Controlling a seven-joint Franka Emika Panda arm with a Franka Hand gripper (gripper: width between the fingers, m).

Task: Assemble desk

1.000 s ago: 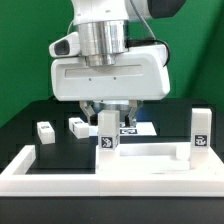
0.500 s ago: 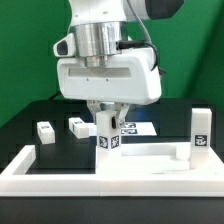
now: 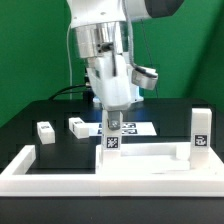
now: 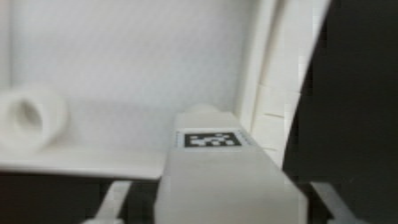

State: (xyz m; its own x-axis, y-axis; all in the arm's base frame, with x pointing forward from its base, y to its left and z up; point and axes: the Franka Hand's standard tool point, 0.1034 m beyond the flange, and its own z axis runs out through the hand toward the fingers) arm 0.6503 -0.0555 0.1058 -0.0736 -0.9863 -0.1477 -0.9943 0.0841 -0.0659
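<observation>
1. Gripping an upright white leg [image 3: 110, 141] by its upper part, the pincer [image 3: 112, 122] has its jaws closed against two opposite sides of it and holds nothing else.
2. The leg stands at the exterior view's left end of the desk top [image 3: 150, 156], with its foot down by that corner. Whether it is seated there cannot be told.
3. The desk top lies flat, rim up, on the black bench [image 3: 70, 141], just behind a low white wall [image 3: 60, 172].
4. A second leg [image 3: 200, 132] stands upright at the desk top's other end, on the exterior view's right.
5. Two more legs [image 3: 45, 131] [image 3: 78, 125] lie on the bench beyond the desk top's exterior-view left end, near each other and apart from it.
6. The marker board [image 3: 136, 128] lies flat behind the desk top, just behind the gripped leg.
7. In the wrist view the leg [image 4: 222, 178], bearing a square tag [image 4: 214, 140], sits between the blurred fingers [image 4: 118, 200].
8. Beyond the leg in that view is the desk top's pale floor [image 4: 125, 70] with its raised rim, and a round hollow socket standing up from the floor.
</observation>
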